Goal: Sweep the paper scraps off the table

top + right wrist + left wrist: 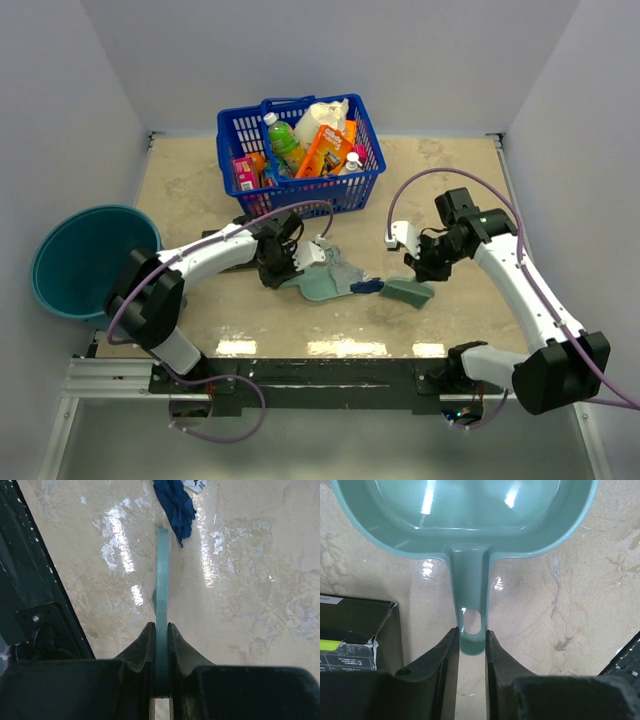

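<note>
A dark blue paper scrap (366, 287) (175, 502) lies on the beige table (200, 190) between the mint-green dustpan (320, 285) and the brush (405, 292). A white scrap (195, 484) sits just beyond it, and a pale grey one (343, 265) lies by the pan's far rim. My left gripper (471, 632) (290, 258) is shut on the end of the dustpan handle (470, 585). The pan's bowl (465, 510) looks bare where it shows. The thin brush handle (162, 580) is clamped in my right gripper (161, 627) (425, 265), which is shut on it.
A blue basket (300, 150) full of groceries stands at the back centre. A round teal bucket (85, 260) sits off the table's left edge. A flat black-and-green packet (350, 640) lies just left of the left gripper. A dark structure (30, 580) borders the right wrist view's left side.
</note>
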Tool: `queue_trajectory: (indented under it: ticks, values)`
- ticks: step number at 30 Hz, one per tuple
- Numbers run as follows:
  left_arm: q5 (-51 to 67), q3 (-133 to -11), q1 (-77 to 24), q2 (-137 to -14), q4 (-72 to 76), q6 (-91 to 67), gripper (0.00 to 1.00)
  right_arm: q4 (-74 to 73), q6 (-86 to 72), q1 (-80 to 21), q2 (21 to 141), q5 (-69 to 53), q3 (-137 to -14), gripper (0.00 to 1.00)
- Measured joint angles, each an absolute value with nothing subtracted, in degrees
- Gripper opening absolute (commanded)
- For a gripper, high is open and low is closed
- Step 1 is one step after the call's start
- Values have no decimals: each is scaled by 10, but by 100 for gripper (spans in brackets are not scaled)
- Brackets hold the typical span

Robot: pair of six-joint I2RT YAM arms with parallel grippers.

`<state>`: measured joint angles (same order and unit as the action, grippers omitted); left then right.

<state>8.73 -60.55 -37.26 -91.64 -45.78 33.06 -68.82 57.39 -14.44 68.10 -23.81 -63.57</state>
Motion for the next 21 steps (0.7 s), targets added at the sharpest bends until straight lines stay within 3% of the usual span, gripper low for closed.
queue_trajectory:
  ticks: [3,21]
  values:
    - [87,-607,-373,-920,-459,326,0,-679,584,-148,689,-238,-634,0]
    - [-6,-736,-395,-977,-578,359,0,-544,459,-238,731,-214,-677,0]
